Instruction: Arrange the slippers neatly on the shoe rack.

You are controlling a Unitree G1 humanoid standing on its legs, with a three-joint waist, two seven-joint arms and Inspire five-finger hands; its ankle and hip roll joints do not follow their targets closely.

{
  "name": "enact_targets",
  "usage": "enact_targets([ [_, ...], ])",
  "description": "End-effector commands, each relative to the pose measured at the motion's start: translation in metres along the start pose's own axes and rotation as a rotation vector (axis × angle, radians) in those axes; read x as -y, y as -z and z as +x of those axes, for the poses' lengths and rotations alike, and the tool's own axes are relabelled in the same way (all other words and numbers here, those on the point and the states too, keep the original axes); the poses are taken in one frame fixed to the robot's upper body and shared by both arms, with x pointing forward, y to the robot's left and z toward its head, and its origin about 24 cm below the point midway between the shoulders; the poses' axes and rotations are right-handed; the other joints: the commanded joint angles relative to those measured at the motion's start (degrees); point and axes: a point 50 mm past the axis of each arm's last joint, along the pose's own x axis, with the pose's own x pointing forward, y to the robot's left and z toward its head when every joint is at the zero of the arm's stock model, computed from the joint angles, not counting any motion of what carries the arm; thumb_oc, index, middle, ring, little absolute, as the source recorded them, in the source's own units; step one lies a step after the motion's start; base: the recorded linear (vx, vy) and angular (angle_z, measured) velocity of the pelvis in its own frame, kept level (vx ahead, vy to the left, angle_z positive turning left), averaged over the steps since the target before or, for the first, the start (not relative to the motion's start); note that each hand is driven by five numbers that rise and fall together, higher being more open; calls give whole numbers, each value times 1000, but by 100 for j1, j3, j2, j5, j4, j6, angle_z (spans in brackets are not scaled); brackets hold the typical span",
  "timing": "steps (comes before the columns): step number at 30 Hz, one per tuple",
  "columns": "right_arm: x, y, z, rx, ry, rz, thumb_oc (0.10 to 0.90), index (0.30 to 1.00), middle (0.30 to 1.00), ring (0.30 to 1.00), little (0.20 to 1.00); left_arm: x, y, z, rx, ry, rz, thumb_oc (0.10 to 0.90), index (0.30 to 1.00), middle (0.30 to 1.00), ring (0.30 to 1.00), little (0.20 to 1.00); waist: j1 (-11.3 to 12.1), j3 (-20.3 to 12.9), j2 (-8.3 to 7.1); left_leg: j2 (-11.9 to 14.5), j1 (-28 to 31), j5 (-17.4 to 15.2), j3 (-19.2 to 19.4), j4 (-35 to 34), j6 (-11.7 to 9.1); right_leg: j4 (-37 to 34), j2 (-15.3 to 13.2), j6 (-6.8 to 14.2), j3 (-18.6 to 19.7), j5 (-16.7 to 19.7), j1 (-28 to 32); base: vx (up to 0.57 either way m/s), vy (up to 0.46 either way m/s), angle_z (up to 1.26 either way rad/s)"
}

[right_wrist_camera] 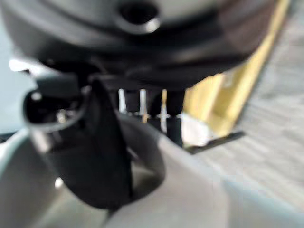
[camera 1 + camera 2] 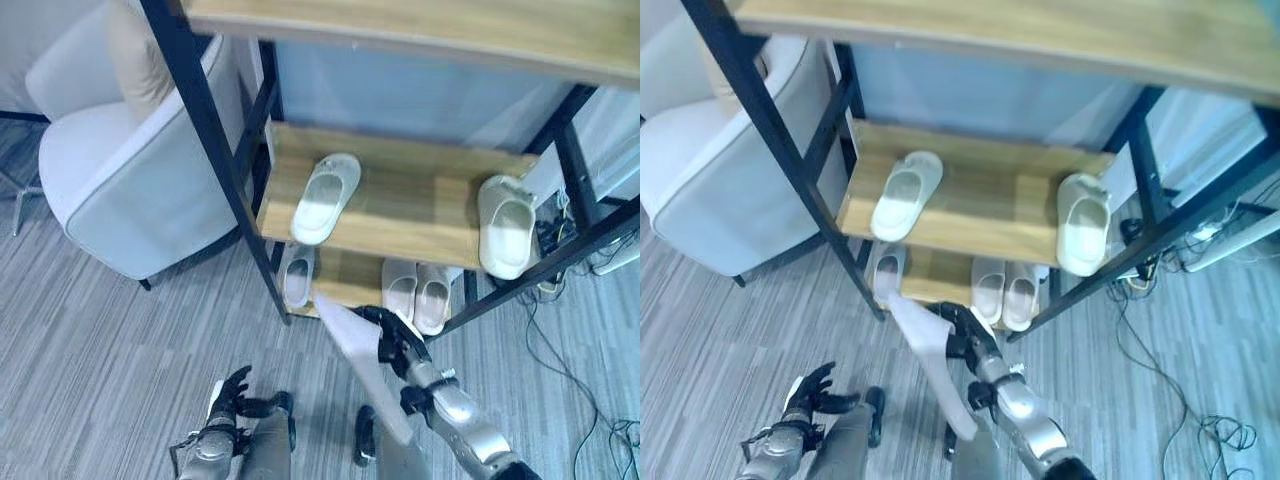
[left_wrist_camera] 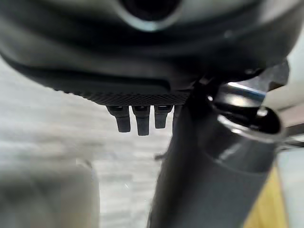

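A black-framed shoe rack (image 2: 400, 160) with wooden shelves stands ahead. On its middle shelf one pale slipper (image 2: 325, 198) lies at the left, and another (image 2: 505, 228) sits at the right end, partly over the edge. The bottom shelf carries a single slipper (image 2: 298, 275) at the left and a pair (image 2: 417, 292) side by side. My right hand (image 2: 400, 342) is shut on a long pale slipper (image 2: 358, 362), held tilted on its side in the air just in front of the bottom shelf; its thumb (image 1: 102, 156) presses on the slipper. My left hand (image 2: 230, 396) hangs low at the lower left, relaxed and holding nothing.
A light grey armchair (image 2: 120, 170) stands close to the rack's left post. The rack's top shelf (image 2: 420, 25) overhangs the scene. Cables and a power strip (image 2: 585, 330) lie on the striped grey carpet to the right of the rack.
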Motion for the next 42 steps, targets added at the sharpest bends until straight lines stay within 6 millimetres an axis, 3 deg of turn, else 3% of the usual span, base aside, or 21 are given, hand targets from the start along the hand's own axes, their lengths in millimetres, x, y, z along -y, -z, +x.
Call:
enact_targets([
  [1,-11,-74,13,353,-55,-25,400,300,300,300,300,-1,-36,1,180,15,-112,800,900,900,900,900,100,-193,17,151,-763,-919,-163,1264,250,731,-50,-11,-23,-558,-625,-258,-16,-9],
  [3,-11,-99,22,424,-78,-175,400,300,300,300,300,3,-56,1,257,56,-120,800,900,900,900,900,114,-184,27,192,-1394,-1345,-202,2032,286,1427,-9,-47,102,-967,-1265,-95,-20,-16],
  [6,-10,-124,42,480,-32,-415,400,300,300,300,300,2,-82,5,338,32,-130,800,900,900,900,900,148,-252,90,249,-2452,-1675,-342,3075,409,2417,6,-140,206,-1268,-2297,-96,-4,-20],
  [7,-10,-135,45,515,-16,-442,400,300,300,300,300,-1,-91,6,367,16,-135,800,900,900,900,900,154,-291,112,273,-2850,-1789,-394,3425,439,2758,-2,-138,215,-1346,-2705,-136,9,-29],
  [8,-11,-161,50,595,-2,-489,400,300,300,300,300,-10,-107,6,415,-37,-175,800,900,900,900,900,195,-278,154,285,-3556,-1961,-492,4143,495,3454,23,-141,248,-1483,-3373,-86,5,-20],
  [9,-11,-162,50,596,-3,-489,400,300,300,300,300,-10,-107,6,416,-37,-176,800,900,900,900,900,193,-301,156,286,-3611,-1979,-500,4184,494,3491,24,-140,249,-1499,-3425,-93,12,-13],
  [10,-15,-198,49,714,-5,-532,400,300,300,300,300,-24,-123,7,464,-97,-249,800,900,900,900,900,222,-308,195,309,-4220,-2146,-540,4809,563,4052,52,-115,261,-1564,-4034,-6,13,-13],
  [11,-14,-219,44,787,7,-575,400,300,300,300,300,-31,-133,5,501,-114,-274,800,900,900,900,900,221,-330,221,251,-4534,-2252,-587,5161,584,4423,60,-120,281,-1675,-4341,-2,13,-17],
  [12,-14,-220,44,788,7,-576,400,300,300,300,300,-31,-133,5,502,-114,-275,800,900,900,900,900,216,-353,223,247,-4595,-2274,-594,5211,583,4472,56,-118,283,-1700,-4399,44,23,-14],
  [15,-15,-269,47,904,72,-711,400,300,300,300,300,-53,-164,1,607,-215,-316,800,900,900,900,900,225,-298,296,141,-5309,-2595,-678,6210,606,5628,33,-192,404,-2072,-5165,103,33,3],
  [17,-21,-293,52,942,83,-714,400,300,300,300,300,-72,-185,2,651,-308,-348,800,900,900,900,900,214,-207,300,81,-5662,-2798,-750,6792,587,6338,16,-254,567,-2278,-5536,101,38,2],
  [18,-22,-294,52,945,82,-715,400,300,300,300,300,-72,-186,2,653,-309,-350,800,900,900,900,900,202,-206,300,75,-5691,-2798,-750,6811,586,6360,11,-254,573,-2282,-5565,99,25,6],
  [19,-29,-311,57,972,97,-736,400,300,300,300,300,-88,-206,4,683,-384,-370,800,900,900,900,900,198,-72,298,38,-5816,-3023,-837,7312,550,6955,44,-300,763,-2453,-5739,66,16,6],
  [22,-38,-329,61,1008,117,-798,400,300,300,300,300,-105,-228,6,705,-438,-409,800,900,900,900,900,178,120,267,27,-5819,-3204,-866,7697,515,7396,61,-304,931,-2569,-5807,107,23,1],
  [23,-45,-336,75,972,118,-732,400,300,300,300,300,-115,-250,9,718,-462,-412,800,900,900,900,900,167,209,262,33,-5819,-3321,-888,8015,475,7746,56,-303,1079,-2646,-5825,58,13,0],
  [25,-53,-345,77,985,118,-723,400,300,300,300,300,-117,-259,11,714,-472,-409,800,900,900,900,900,144,308,228,24,-5819,-3369,-887,8149,456,7905,48,-294,1158,-2670,-5829,74,4,5],
  [27,-62,-350,96,913,95,-552,400,300,300,300,300,-118,-262,24,630,-500,-430,800,900,900,900,900,167,445,149,30,-5819,-3471,-846,8450,375,8305,7,-284,1344,-2790,-5809,83,4,10],
  [32,-47,-351,110,829,159,-554,400,300,300,300,300,-125,-258,28,586,-500,-401,800,900,900,900,900,231,520,127,24,-5819,-3591,-861,8739,308,8580,-49,-288,1419,-2877,-5816,20,19,3],
  [36,-33,-342,128,704,234,-632,400,300,300,300,300,-123,-240,36,523,-477,-353,800,900,900,900,900,447,531,155,133,-5819,-3696,-937,9033,293,8622,-190,-263,1287,-2828,-5846,16,62,-5],
  [40,-16,-339,131,660,302,-700,400,300,300,300,300,-119,-212,38,488,-448,-321,800,900,900,900,900,647,506,185,145,-5819,-3718,-948,9061,324,8535,-211,-201,1232,-2737,-5847,9,46,-9],
  [42,4,-347,127,641,386,-788,400,300,300,300,300,-126,-175,35,438,-455,-326,800,900,900,900,900,783,526,236,136,-5819,-3734,-937,9088,380,8510,-219,-168,1247,-2732,-5847,-17,27,-6],
])
